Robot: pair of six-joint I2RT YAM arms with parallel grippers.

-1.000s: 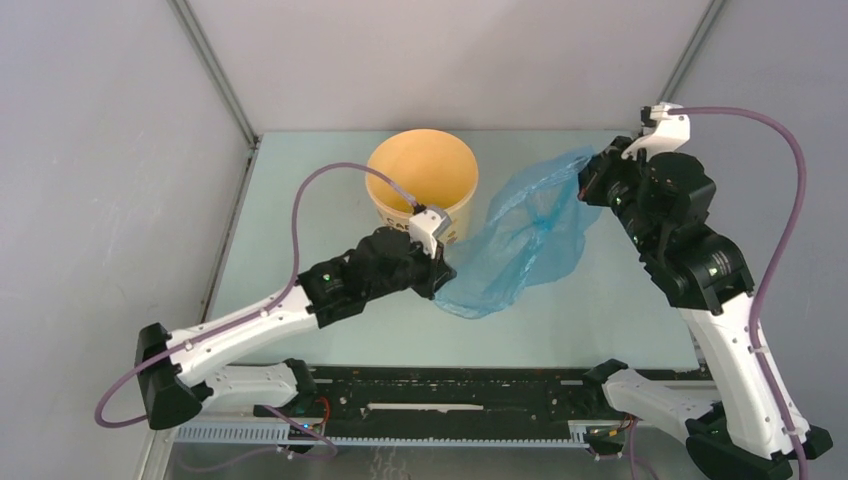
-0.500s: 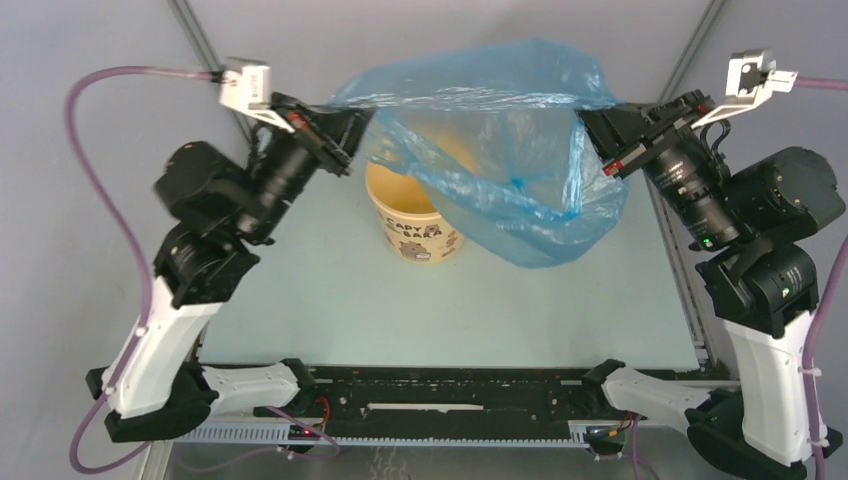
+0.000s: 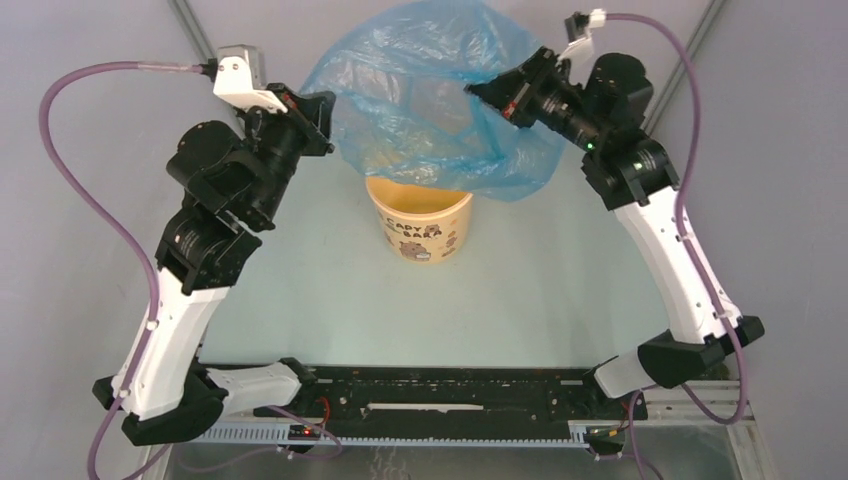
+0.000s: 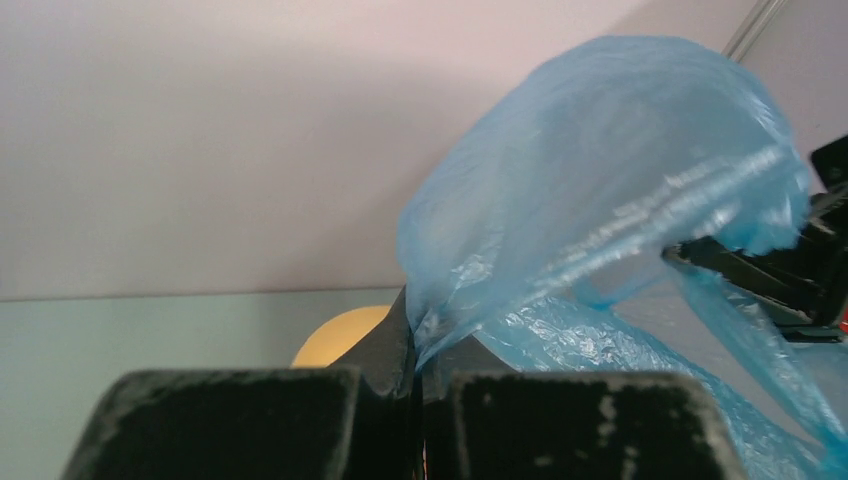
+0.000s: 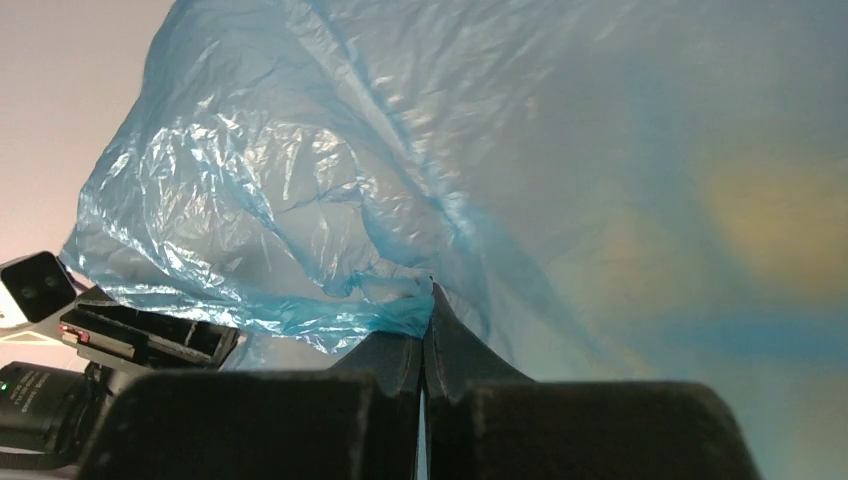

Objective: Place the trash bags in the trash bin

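We log one light-blue trash bag (image 3: 420, 90), held in the air and stretched between both pincers, its lower folds hanging over the bin's mouth. One pale-yellow trash bin (image 3: 420, 230) stands upright on the table (image 3: 560, 270) beneath. The left gripper (image 3: 328, 112) is clenched on the bag's left edge, and the right gripper (image 3: 478, 92) on its right.

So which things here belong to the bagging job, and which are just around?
Job: thin translucent light-blue plastic bag, held up, pinched by left gripper and right gripper; small round pale-yellow bin.
Just there: pale green table, purple cables, black rail at the near edge.
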